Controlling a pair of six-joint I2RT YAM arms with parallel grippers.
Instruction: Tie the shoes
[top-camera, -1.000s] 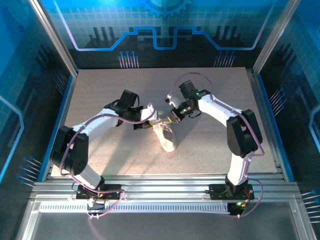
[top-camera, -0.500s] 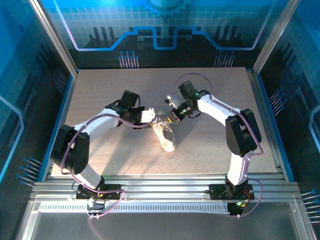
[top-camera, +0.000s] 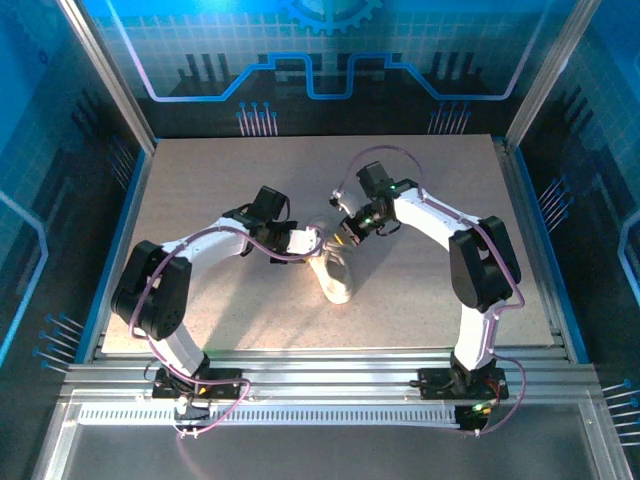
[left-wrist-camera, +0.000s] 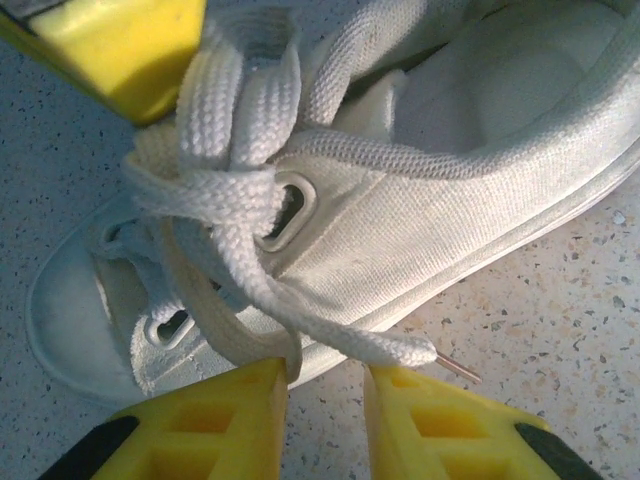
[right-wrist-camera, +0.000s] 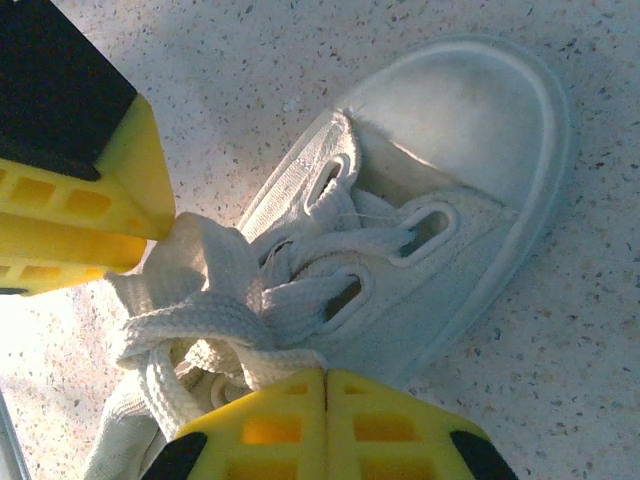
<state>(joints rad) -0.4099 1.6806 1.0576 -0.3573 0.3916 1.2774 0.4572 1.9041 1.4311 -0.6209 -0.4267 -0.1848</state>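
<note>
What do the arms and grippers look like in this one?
The left arm and right arm are white links with black joints, each with a purple cable. The left gripper and right gripper have blocky yellow fingers with hollow cells and black backing.

Left hand (left-wrist-camera: 322, 372) slightly parted; right hand (right-wrist-camera: 325, 378) apparently pressed closed; both angled inward.
</note>
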